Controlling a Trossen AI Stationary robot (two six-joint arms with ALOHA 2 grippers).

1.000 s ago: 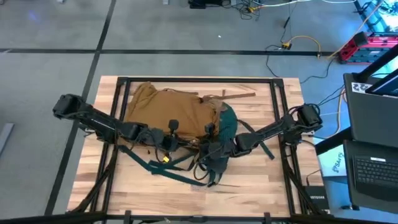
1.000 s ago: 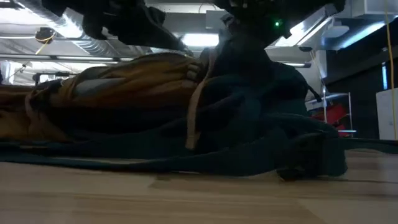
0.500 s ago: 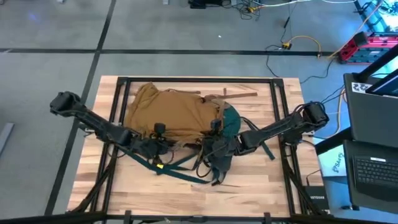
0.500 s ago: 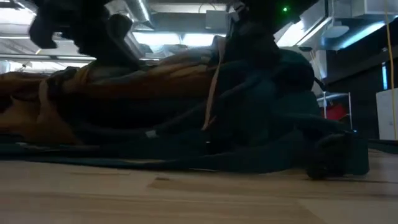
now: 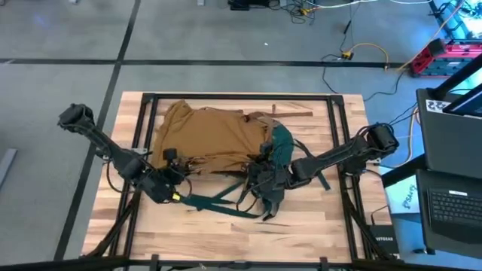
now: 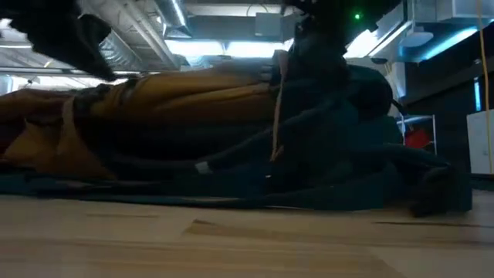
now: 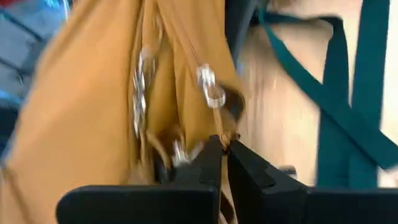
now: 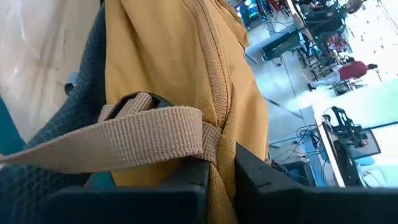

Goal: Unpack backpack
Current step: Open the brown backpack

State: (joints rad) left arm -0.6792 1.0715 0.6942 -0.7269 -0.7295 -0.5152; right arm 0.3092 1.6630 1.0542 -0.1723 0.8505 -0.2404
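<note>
The tan-brown backpack point(image 5: 211, 135) lies flat across the middle of the table, its dark teal base point(image 5: 280, 147) toward the right. Its teal straps point(image 5: 218, 202) trail over the wood toward the near edge. My left gripper point(image 5: 170, 181) is at the pack's near left edge, shut on a zipper pull. My right gripper point(image 5: 261, 172) is at the junction of tan fabric and teal base, shut on the fabric. In the low view the pack point(image 6: 193, 123) fills the middle, with the right arm point(image 6: 316, 38) coming down onto it. My left gripper pinches the tan pull cord point(image 7: 219, 127) of the metal zipper slider point(image 7: 208, 87) between its two shut fingers. The cord runs straight from the slider into the fingertips. The fingers come from the table's near left side; the pack stays on the table. My right gripper pinches a raised ridge of tan fabric along the seam point(image 8: 217, 146) between its two fingers, right beside the stitched end of a tan webbing strap point(image 8: 137, 140). The fingers come from the table's right side. The pack rests on the table.
Black frame rails point(image 5: 143, 135) run along the table's left, right and far sides. A thin wooden strip point(image 5: 290, 114) lies at the far edge. Bare wood point(image 5: 226, 237) lies near the front. A laptop point(image 5: 452, 203) and cables stand off the table's right.
My left gripper has gone toward the table's left and slightly toward the near edge, staying shut. The pack's near left edge and the teal straps have not been drawn along with it. My right gripper has stayed about where it was, still shut.
</note>
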